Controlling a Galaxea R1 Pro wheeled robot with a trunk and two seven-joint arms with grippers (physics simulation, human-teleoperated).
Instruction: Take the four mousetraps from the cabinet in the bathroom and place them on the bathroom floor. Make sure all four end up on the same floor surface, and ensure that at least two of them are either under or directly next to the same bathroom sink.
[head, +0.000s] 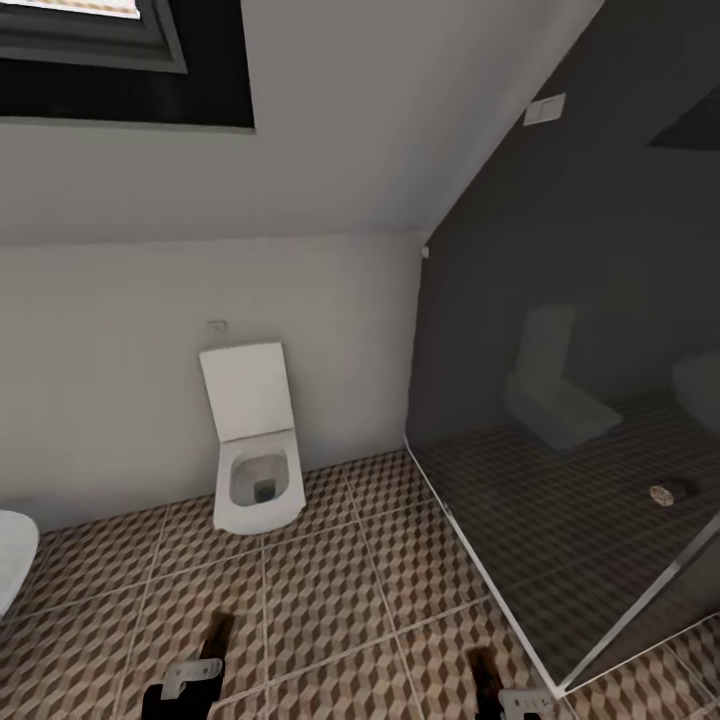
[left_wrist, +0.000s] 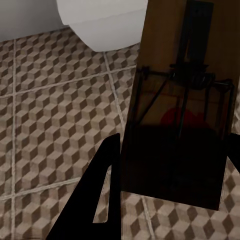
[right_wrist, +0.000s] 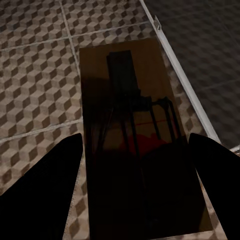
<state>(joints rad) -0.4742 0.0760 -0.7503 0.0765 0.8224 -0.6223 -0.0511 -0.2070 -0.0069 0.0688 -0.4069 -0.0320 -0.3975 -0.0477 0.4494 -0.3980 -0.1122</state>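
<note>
Mousetraps show up two in all, one in each hand. The left hand (left_wrist: 170, 165) is closed on the left mousetrap (left_wrist: 185, 100), with a dark finger (left_wrist: 100, 190) pressed against each long side of the board. The right hand (right_wrist: 135, 190) is closed on the right mousetrap (right_wrist: 135, 140) in the same way, its two fingers (right_wrist: 45, 195) touching the board's two sides.

Each trap is a flat brown wooden board, longer than it is wide. Each has dark wire parts and one red spot near the middle. In both wrist views the long way of the board runs straight out from the hand, along the fingers, with the far end sticking out past the fingertips. Both boards are held up above the bathroom floor (head: 330, 590), not resting on it.

From the head view, the two hands sit low at the bottom edge, the left hand (head: 205, 655) and the right hand (head: 490, 675) well apart, each with a thin dark trap pointing forward.

One white toilet (head: 255, 450) stands against the pale wall, its lid up. The bowl holds a little dark water. A white rounded thing (head: 15, 555) peeks in at the left edge; I cannot tell what it is. One dark glass shower wall (head: 570, 400) stands on the right, with a pale metal strip along its foot. Inside it, one small round drain (head: 665, 492) sits in the floor. The right trap hangs just beside that strip.
</note>
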